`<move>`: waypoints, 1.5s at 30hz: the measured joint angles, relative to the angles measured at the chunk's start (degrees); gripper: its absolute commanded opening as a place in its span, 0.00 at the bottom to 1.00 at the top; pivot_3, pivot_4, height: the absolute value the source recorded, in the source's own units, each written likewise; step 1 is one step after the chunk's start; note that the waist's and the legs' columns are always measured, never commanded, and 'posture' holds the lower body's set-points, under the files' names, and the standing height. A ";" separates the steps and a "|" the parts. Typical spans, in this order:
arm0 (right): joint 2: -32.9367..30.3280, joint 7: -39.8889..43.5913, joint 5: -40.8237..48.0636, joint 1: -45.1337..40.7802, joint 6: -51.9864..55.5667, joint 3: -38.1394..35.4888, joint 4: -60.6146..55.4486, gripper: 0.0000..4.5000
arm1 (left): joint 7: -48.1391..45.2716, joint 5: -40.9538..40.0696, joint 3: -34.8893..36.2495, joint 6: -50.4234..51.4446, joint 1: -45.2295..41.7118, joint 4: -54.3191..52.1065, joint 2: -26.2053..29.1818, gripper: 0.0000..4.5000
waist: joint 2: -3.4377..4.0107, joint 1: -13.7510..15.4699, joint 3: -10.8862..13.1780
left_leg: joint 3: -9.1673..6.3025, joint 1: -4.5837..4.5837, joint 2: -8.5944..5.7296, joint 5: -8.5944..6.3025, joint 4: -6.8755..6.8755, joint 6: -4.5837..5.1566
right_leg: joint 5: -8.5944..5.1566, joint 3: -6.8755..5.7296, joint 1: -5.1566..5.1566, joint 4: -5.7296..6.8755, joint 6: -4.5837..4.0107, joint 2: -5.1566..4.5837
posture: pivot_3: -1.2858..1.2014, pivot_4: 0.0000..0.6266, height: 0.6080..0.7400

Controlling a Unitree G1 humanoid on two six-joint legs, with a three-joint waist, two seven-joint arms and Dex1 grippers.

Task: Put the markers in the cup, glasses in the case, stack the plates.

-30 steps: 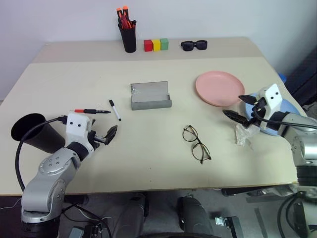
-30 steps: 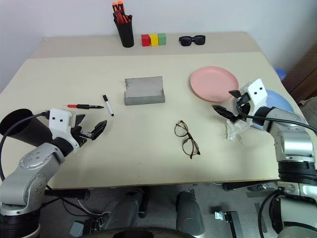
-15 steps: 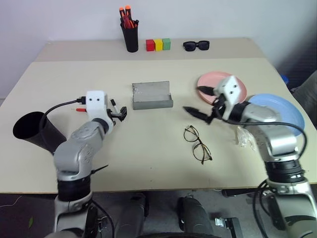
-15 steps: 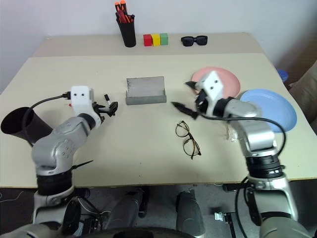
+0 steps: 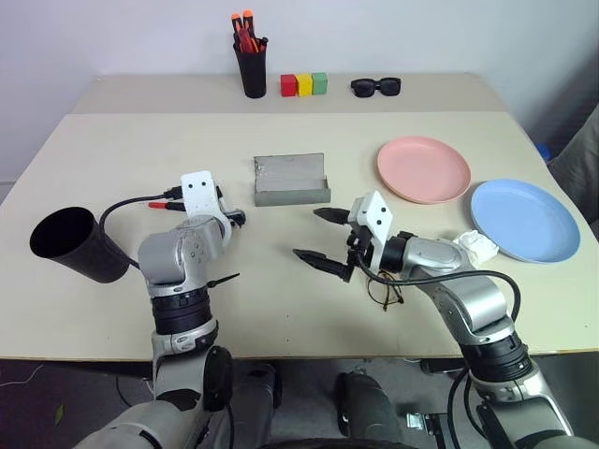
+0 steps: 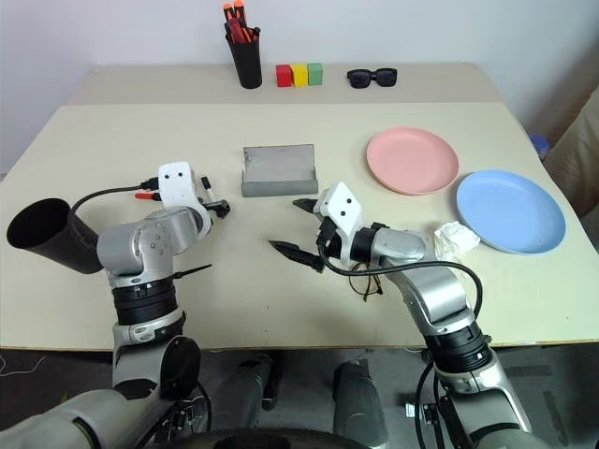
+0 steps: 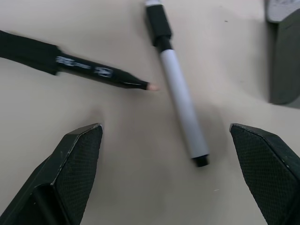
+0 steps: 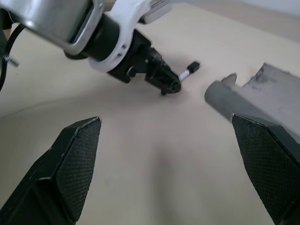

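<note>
My left gripper (image 7: 165, 127) is open and points down at the two markers, a finger on each side of them. The white marker (image 7: 180, 98) lies between the fingers, and the red marker's (image 5: 161, 204) black end (image 7: 79, 65) lies beside it. My right gripper (image 5: 322, 237) hangs open over the table's middle, in front of the grey case (image 5: 291, 180), holding nothing. The glasses (image 6: 366, 281) lie partly under the right forearm. The black cup (image 5: 73, 246) sits at the left edge. The pink plate (image 5: 423, 168) and the blue plate (image 5: 524, 220) lie side by side on the right.
A black pen pot (image 5: 251, 67) with orange-capped pens, three coloured blocks (image 5: 304, 84) and black sunglasses (image 5: 376, 87) line the table's far edge. A crumpled white scrap (image 5: 477, 245) lies near the blue plate.
My left gripper has come forward and tipped down over the markers. My right gripper has swung left from beside the plates, past the glasses, to the table's middle. The blue plate is uncovered now.
</note>
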 measured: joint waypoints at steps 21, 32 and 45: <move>1.25 -1.55 -1.07 0.16 0.08 1.73 -0.74 1.00 | 5.17 7.78 4.20 3.26 -10.28 12.03 -1.43 0.14 | -0.01 -0.05 -0.02 | 0.10 0.05 0.00 0.03 0.00 -0.06 | 0.01 -0.01 0.04 0.05 0.01 0.02 | 0.52 0.24 1.00; 1.40 -1.80 -1.03 -0.76 1.31 1.81 -0.86 1.00 | 0.86 9.33 1.46 -6.82 -4.68 6.16 -2.67 0.01 | -0.04 -0.14 -0.01 | 0.12 0.02 0.02 0.02 -0.03 -0.08 | 0.02 -0.01 -0.03 0.03 0.01 0.02 | 0.52 0.24 1.00; 2.72 -1.61 -0.08 -4.86 1.27 0.96 -0.12 1.00 | -0.04 17.34 1.17 -45.02 12.59 -15.63 10.98 0.01 | -0.05 -0.93 -0.01 | 0.06 0.01 0.05 0.04 -0.14 -0.09 | 0.04 0.05 -0.13 0.02 -0.04 0.02 | 0.52 0.24 1.00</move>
